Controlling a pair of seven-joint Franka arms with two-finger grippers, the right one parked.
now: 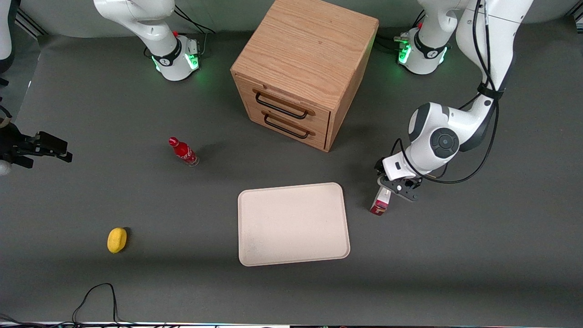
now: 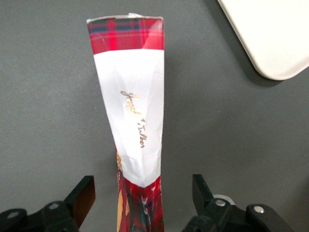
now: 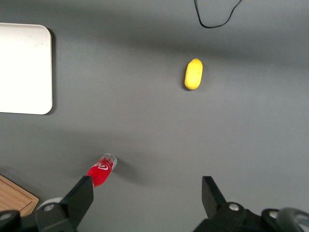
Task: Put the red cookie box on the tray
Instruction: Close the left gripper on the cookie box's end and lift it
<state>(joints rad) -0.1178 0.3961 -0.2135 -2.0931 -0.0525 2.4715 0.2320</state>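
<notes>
The red cookie box (image 1: 380,202) stands on the grey table (image 1: 455,255), just beside the tray (image 1: 294,223) on the working arm's side, apart from the tray's edge. It is a long, narrow carton with a tartan end, a white middle section (image 2: 135,116) carrying gold script, and more red print close to the table.

The left arm's gripper (image 1: 395,187) is at the upper end of the box. In the wrist view its two fingers (image 2: 82,195) stand spread, one on each side of the carton with table showing between each finger and the box, so the gripper is released and grasps nothing.

The task looks to be at an early stage: the box is not yet gripped or lifted, and the tray holds nothing. Closing, lifting, carrying across and setting down all remain.

The box's long axis runs roughly upright, its tartan end pointing up towards the gripper.
</notes>
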